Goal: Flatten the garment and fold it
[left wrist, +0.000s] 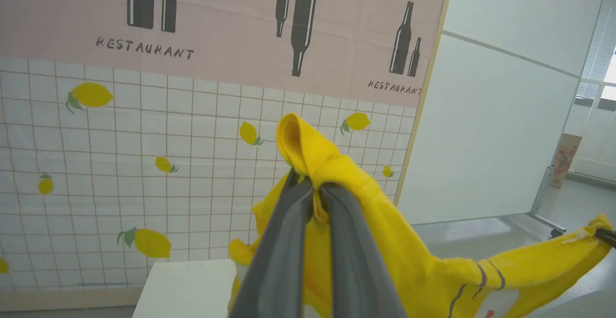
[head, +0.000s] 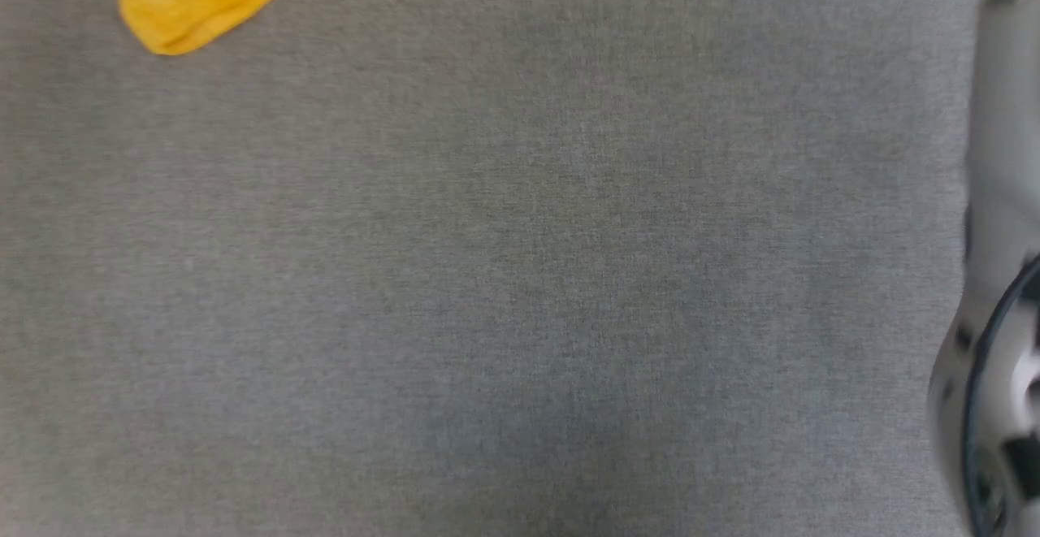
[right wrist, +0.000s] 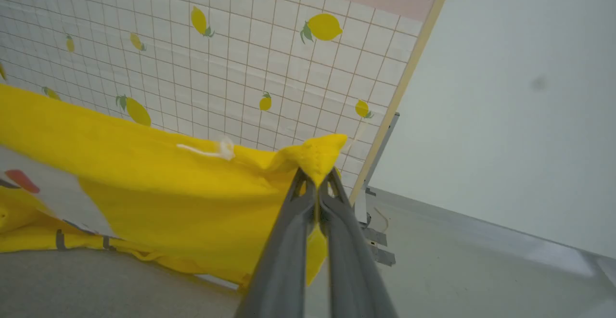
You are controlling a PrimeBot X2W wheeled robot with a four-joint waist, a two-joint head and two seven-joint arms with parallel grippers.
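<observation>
Left tool (left wrist: 310,183) and right tool (right wrist: 316,177) have long, tapering grey fingers (left wrist: 284,255)

Bright yellow garment (right wrist: 168,197), grey tabletop (head: 520,277)

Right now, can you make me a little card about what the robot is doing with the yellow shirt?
shirt: yellow T-shirt, held up, stretched between both arms
left fingers: shut on a bunched edge
right fingers: shut on a corner
print: white patch, red dot, black lines
table: grey, shirt tip over its upper left in head view
behind: lemon-print backdrop
</observation>
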